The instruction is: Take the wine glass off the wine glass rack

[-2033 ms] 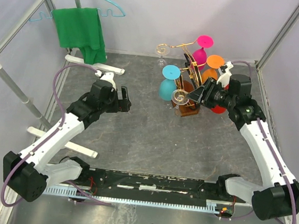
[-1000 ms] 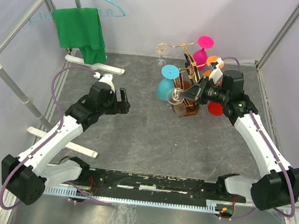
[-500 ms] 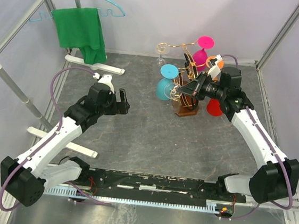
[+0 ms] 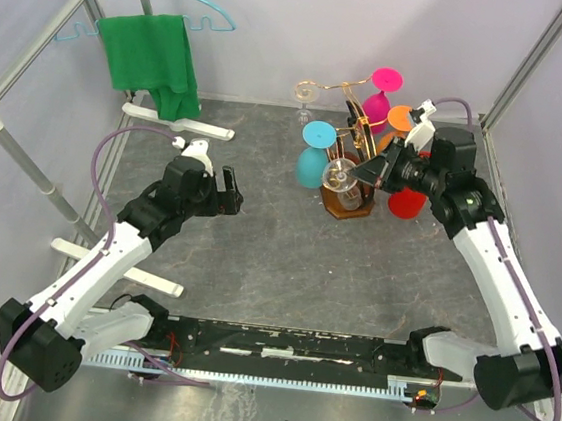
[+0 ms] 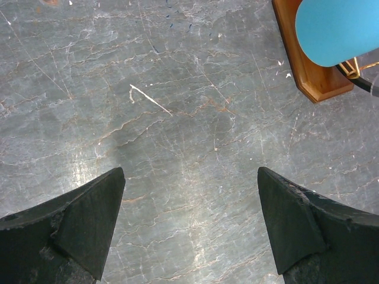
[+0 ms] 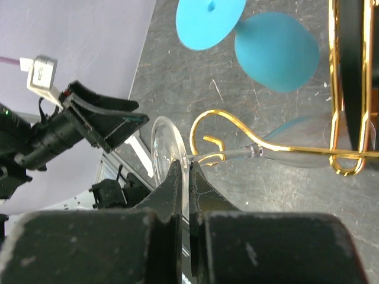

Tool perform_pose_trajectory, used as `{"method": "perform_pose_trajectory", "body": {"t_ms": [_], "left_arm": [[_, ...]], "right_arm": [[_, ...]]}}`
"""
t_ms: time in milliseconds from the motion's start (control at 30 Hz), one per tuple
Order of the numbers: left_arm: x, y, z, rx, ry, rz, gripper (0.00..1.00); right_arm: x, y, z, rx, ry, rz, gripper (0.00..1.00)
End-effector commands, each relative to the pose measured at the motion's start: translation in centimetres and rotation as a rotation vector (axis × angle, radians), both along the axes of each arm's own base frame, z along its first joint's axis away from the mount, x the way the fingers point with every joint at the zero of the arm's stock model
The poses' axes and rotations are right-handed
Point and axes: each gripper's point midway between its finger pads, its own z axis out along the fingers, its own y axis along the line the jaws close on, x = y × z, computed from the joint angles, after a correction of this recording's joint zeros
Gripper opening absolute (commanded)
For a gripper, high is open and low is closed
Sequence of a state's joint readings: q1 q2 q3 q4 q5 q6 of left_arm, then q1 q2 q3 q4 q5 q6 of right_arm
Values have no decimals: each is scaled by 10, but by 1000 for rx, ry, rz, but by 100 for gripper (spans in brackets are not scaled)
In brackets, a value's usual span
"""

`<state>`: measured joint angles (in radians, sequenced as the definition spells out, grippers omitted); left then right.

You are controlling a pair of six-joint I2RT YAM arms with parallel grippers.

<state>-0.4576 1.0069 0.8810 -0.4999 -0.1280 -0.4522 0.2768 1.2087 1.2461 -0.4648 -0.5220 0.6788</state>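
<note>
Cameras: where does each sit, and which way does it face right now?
Top external: above and behind the bases, looking down on the table; both arms show.
Left wrist: looks down at table; open left gripper frames it.
Right wrist: looks leftward past the rack; right gripper pinches the clear glass foot.
Shared: both wrist views catch the blue glass.

The wine glass [image 6: 167,152] is clear and hangs upside down. Its round foot lies flat on top, and its thin stem runs down through the scrolled end of 1 gold arm. Its bowl (faint, almost see-through) points down. The rim of the foot is pinched between the 2 fingers of the right gripper [image 6: 185,173]. The wine glass rack [image 4: 352,209] stands upright on its angular brown wooden base, its curly gold wire arms spreading from the dark upright centre.
</note>
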Motion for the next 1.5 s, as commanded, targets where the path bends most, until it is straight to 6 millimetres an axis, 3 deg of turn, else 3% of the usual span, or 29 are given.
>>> {"method": "perform_pose_trajectory", "body": {"t_ms": [0,167,333,700,867,1000,1133,1267,1300,1333,1467], "left_arm": [[-1,0,7,-14,-26,-6,99],[-2,4,13,-23,-35,29,99],[-3,8,26,-58,-33,81,99],[-16,-41,59,-252,127,-89,99],[-20,-51,73,-309,137,-123,99],[-15,-58,79,-342,134,-140,99],[-10,-62,82,-353,128,-139,99],[4,-58,87,-351,140,-110,99],[10,-55,92,-364,138,-103,99],[17,-51,103,-388,120,-92,99],[50,-19,153,-491,31,-27,99]], "right_arm": [[-22,-13,25,-52,-89,12,1],[-53,-17,28,-68,-73,61,1],[-97,-25,29,-133,-53,165,1],[-215,-28,53,-175,-133,474,1],[-244,-39,66,-176,-228,489,1],[-230,-45,87,-223,-379,434,1],[-187,-47,113,-299,-566,332,1],[-140,-30,141,-330,-739,325,1],[-128,-23,154,-318,-810,315,1],[-119,-17,155,-317,-834,330,1],[-102,11,180,-292,-1017,419,1]]}}
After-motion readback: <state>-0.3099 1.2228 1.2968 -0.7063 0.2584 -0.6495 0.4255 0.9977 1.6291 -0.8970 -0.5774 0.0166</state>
